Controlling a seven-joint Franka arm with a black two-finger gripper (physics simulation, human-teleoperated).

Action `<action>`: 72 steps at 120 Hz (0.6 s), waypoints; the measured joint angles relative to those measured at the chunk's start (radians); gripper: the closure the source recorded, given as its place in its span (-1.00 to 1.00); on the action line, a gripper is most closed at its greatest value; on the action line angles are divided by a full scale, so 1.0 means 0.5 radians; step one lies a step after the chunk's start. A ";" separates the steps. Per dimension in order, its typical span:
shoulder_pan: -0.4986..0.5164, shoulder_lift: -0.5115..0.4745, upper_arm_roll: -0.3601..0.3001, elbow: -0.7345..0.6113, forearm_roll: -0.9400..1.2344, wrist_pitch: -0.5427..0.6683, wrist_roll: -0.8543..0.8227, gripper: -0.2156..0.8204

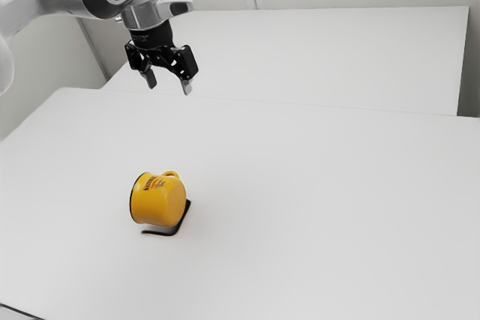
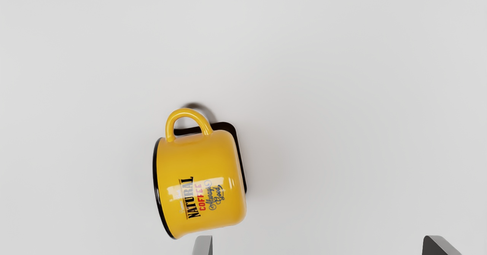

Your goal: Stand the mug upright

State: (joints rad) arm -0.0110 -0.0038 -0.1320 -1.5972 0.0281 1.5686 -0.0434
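Exterior view: the gripper [image 1: 169, 88] is held above the table [image 1: 337, 207], its fingers parted wide. At six o'clock from it, well apart, the yellow mug [image 1: 157, 204] is seen laid on its side on the tabletop. Its black rim [image 1: 131, 200] is turned toward nine o'clock, its base [image 1: 178, 201] toward three, its handle [image 1: 171, 173] toward one. Along the mug, from about three to six o'clock, a dark strip [image 1: 184, 216] is seen. Black, red and blue lettering [image 2: 192, 198] is displayed in the wrist view.
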 joint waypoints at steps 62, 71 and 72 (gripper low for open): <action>0.125 -0.108 0.007 -0.159 -0.029 -0.007 -0.010 -0.58; 0.252 -0.115 0.007 -0.195 -0.057 -0.006 -0.005 -0.58; 0.267 -0.115 0.006 -0.199 -0.062 -0.006 -0.003 -0.58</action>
State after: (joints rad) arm 0.1225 -0.0612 -0.1287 -1.6965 -0.0029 1.5655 -0.0450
